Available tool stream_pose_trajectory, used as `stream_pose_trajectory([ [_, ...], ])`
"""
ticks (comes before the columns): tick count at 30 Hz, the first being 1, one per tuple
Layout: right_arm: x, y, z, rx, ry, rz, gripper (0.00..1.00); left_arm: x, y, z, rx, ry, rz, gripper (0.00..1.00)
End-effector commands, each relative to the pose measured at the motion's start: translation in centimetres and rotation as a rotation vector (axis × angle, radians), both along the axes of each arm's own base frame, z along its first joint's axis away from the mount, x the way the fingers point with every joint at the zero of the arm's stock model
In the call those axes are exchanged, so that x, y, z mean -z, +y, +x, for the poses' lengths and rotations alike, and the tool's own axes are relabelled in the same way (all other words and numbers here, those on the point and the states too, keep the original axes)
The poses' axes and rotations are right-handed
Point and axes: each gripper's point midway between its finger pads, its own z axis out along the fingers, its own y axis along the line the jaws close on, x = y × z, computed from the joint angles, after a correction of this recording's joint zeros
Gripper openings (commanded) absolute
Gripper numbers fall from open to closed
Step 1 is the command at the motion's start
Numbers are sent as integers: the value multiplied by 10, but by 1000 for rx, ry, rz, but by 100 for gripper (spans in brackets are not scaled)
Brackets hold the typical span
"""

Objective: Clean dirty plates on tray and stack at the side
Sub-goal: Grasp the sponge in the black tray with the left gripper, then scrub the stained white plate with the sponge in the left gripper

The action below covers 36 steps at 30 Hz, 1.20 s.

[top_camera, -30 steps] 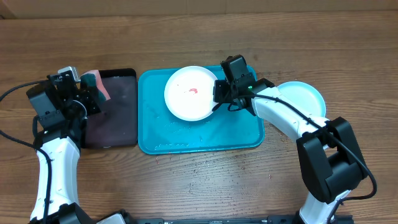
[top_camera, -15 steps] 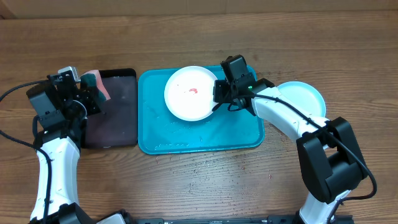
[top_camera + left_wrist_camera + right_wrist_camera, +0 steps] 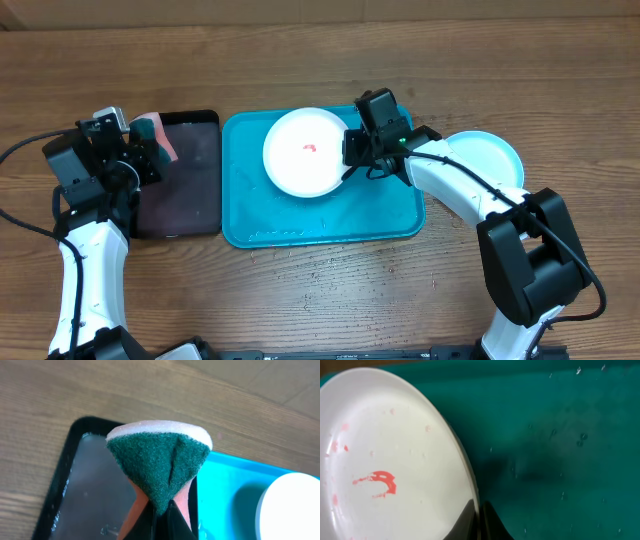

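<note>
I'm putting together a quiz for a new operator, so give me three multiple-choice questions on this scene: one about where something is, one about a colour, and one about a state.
1. Where does the light blue plate lie relative to the teal tray?
A) on it
B) on the table to its right
C) under it

2. What colour is the smear on the white plate?
A) red
B) brown
C) yellow

3. What state is the left pincer in?
A) open and empty
B) shut on a green-faced sponge
C) shut on a cup

Answers:
1. B, the overhead view shows it on bare wood past the tray's right rim.
2. A, the right wrist view shows a red mark.
3. B, the left wrist view shows it pinching the sponge above the black tray.
</note>
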Motion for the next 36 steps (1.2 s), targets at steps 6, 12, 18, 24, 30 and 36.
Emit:
stream_pose_trajectory([
  [6,23,-24,-35,-182,121,-153,4,40,-8,-26,-156,237,44,4],
  [12,34,-26,-39,-183,154,-167,4,32,-78,-13,35,226,151,4],
  [18,30,-26,-25,-166,95,-167,5,-5,-183,-6,294,149,46,4],
  [24,30,-26,-24,-166,93,-167,9,16,-266,-13,416,183,-49,4],
  [30,30,-26,-24,-166,93,-167,9,64,-311,-11,440,260,-103,4],
  [36,30,-26,-25,-166,93,-167,8,111,-329,-15,424,379,-190,4],
])
